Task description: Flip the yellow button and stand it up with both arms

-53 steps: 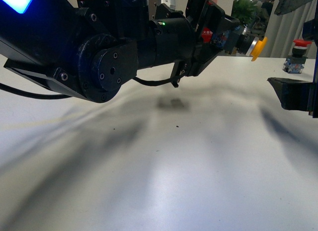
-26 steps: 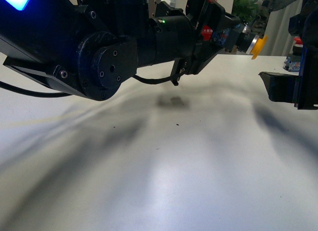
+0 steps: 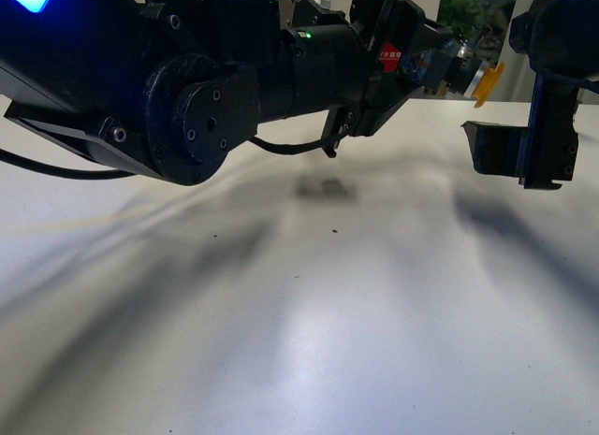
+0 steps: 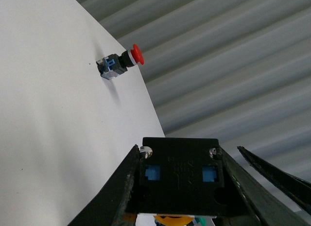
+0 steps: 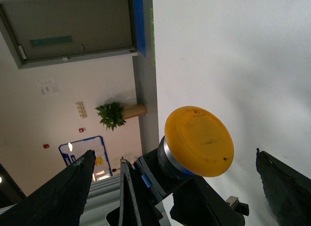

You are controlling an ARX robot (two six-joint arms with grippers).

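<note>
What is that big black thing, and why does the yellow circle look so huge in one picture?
The big black thing is a robot's left arm. The robot has two arms, each ending in a pincer for grabbing. There are three cameras: one on the robot's body looking forward, and one on each wrist.

The left pincer is squeezing the yellow button by its boxy back end and holding it up in the air over the white table. The right pincer is open and right in front of the button's cap. Its wrist camera is very close to it, so the yellow circle looks huge there.

A second button with a red cap stands on the table, near its far edge.
</note>
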